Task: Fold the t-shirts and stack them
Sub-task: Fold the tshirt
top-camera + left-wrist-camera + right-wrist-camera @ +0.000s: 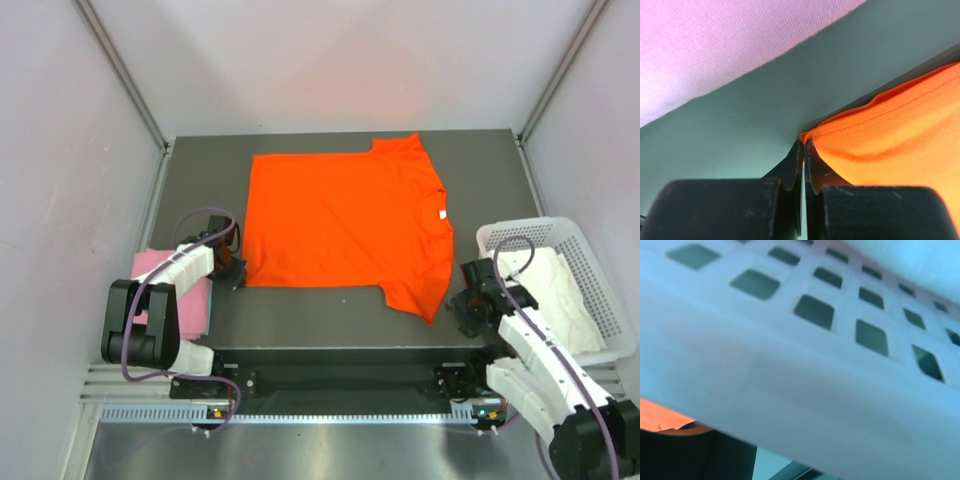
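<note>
A bright orange-red t-shirt (340, 220) of soft fabric lies spread flat and unfolded in the middle of the dark grey table (300, 310), its collar and small white neck label (441, 213) pointing to 3 o'clock. At 8 o'clock, a pale pink t-shirt (197, 305) sits as a folded rectangle, partly under the left arm. At 4 o'clock, a crumpled white t-shirt (555, 285) rests inside a white plastic lattice basket (520, 228).

By the look of it, the pink shirt and a light blue one under it are folded, the orange one is only at the start of its first fold, and the white one is untouched. No stack of all the shirts exists yet.

From above, the left gripper (236, 270) sits at the shirt's hem corner at 7 o'clock. Only the left wrist view shows its black fingers pinched together on that orange corner, with pink cloth just beyond.

The right gripper (468, 300) moves near the sleeve at 5 o'clock, beside the basket. Its own camera, blurred, is filled by the basket wall, with a sliver of orange at the lower left. How wide its fingers stand cannot be told.
</note>
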### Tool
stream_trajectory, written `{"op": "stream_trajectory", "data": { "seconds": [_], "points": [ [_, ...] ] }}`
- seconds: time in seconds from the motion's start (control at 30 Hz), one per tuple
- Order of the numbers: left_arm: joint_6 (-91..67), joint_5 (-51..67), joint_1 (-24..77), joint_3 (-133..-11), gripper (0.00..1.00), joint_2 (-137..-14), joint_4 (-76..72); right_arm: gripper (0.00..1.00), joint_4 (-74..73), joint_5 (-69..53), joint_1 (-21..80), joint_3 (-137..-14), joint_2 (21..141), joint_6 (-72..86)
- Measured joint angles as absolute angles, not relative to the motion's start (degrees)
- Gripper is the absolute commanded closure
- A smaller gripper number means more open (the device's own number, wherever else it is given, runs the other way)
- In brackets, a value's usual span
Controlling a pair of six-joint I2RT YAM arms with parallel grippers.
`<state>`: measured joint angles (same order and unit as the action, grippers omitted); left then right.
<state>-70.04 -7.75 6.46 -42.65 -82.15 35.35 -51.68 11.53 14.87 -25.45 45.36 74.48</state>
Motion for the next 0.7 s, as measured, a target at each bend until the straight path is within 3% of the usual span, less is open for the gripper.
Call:
{"op": "stream_trajectory", "data": {
  "seconds": [0.3,0.7],
  "points": [
    [-69.89,-7.73,6.46,-42.65,1.00,-82.13,35.33,0.47,-57.95,14.74,9.87,-34.52,42.98,64.03],
    [-69.87,-7.68,6.46,-42.63,1.00,-82.00,35.31,0.41,-61.84,19.38,35.59,-41.21,48.27,75.33]
  ]
}}
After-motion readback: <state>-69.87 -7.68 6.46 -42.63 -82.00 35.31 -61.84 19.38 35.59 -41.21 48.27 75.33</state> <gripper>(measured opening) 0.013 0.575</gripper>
